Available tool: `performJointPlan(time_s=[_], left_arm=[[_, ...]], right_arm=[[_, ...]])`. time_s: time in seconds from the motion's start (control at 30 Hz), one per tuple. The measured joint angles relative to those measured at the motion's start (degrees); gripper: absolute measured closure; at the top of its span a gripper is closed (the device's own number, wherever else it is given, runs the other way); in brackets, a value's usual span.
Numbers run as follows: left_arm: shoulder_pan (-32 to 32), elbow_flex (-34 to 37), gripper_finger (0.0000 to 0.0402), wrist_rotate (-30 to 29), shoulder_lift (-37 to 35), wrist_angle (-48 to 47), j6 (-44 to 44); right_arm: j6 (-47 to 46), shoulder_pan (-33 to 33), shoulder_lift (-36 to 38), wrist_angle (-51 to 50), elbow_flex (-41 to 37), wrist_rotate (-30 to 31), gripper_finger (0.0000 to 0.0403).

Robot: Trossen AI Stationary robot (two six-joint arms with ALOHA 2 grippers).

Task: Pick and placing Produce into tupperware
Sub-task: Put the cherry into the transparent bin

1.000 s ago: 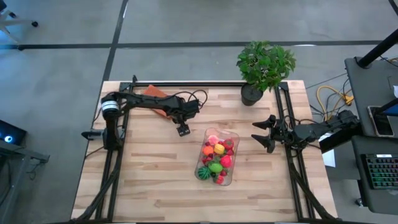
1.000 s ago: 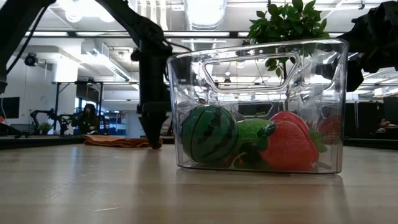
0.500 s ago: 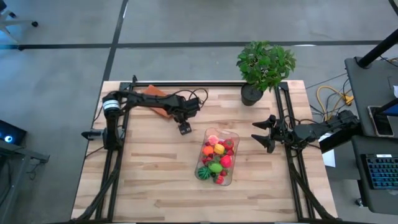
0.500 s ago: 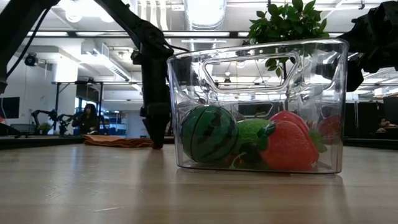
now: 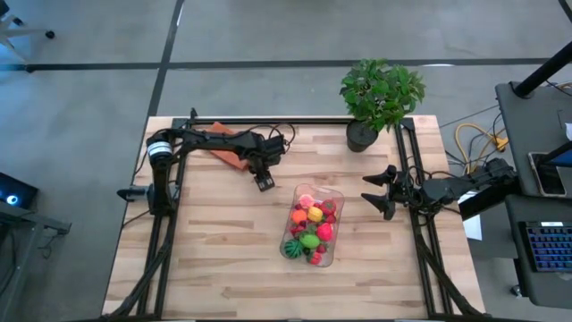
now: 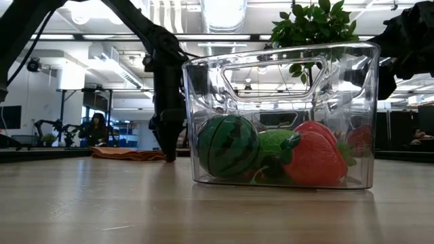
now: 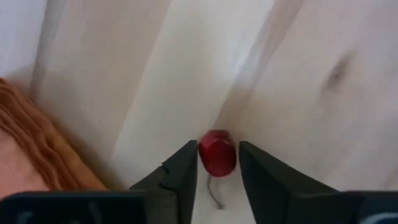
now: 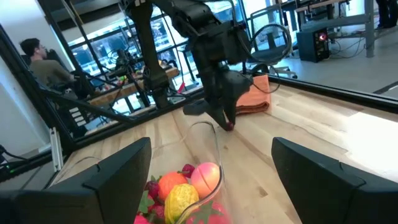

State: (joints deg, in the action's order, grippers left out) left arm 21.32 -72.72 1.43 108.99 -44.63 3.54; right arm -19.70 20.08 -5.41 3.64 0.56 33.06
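My left gripper (image 5: 263, 183) points down at the table (image 5: 214, 250) just off the corner of the orange-brown pad (image 5: 228, 146), a little way from the far end of the tupperware (image 5: 314, 224). From above I cannot tell how its fingers stand. The tub sits near the table's middle, filled with produce (image 5: 311, 225): red, orange, yellow and green pieces. My right gripper (image 5: 382, 191) waits beside the tub's other side, its two fingers spread wide with nothing between them. A potted plant (image 5: 380, 94) stands at the far edge.

At table height, my left gripper (image 6: 168, 146) comes down to the wood just beside the clear tub (image 6: 281, 114), its tip at the surface. Inside the tub a toy watermelon (image 6: 228, 146) and a large strawberry (image 6: 316, 158) press toward the near wall.

Through my left wrist camera, my two dark fingers (image 7: 181, 176) bracket a small red piece of produce (image 7: 217, 152) lying on the wood. They are nearly touching its sides, narrowed almost to its width. The pad (image 7: 43, 149) lies close by.

Through my right wrist camera, my own fingers (image 8: 106, 180) stand far apart and empty, with the tub's rim (image 8: 208, 134) and its fruit between them farther off, and my left gripper (image 8: 227, 115) beyond, tip on the table. A seated person (image 8: 37, 59) shows in the room behind.
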Motion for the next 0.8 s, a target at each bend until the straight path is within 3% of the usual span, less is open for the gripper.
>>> performJointPlan(time_s=[0.2, 0.37, 0.47, 0.57, 0.8], left_arm=[[-3.4, -3.9, 0.0341, 4.3, -6.1, -0.3, 0.4], [-9.8, -5.3, 0.0365, 3.8, -14.6, 8.0, -0.2], [-12.8, -5.1, 0.0370, -5.5, -16.7, 7.3, -1.7], [-12.5, -2.7, 0.0365, -15.9, -16.8, 2.2, -5.5], [-11.7, 5.5, 0.0296, -15.0, -16.3, 2.5, -12.2]], right_arm=[[0.0, 0.0, 0.0, 0.0, 0.0, 0.0, 0.0078], [0.0, 0.0, 0.0, 0.0, 0.0, 0.0, 0.0078], [0.0, 0.0, 0.0, 0.0, 0.0, 0.0, 0.0078], [0.0, 0.0, 0.0, 0.0, 0.0, 0.0, 0.0078], [0.0, 0.0, 0.1, 0.0, 0.0, 0.0, 0.0078]])
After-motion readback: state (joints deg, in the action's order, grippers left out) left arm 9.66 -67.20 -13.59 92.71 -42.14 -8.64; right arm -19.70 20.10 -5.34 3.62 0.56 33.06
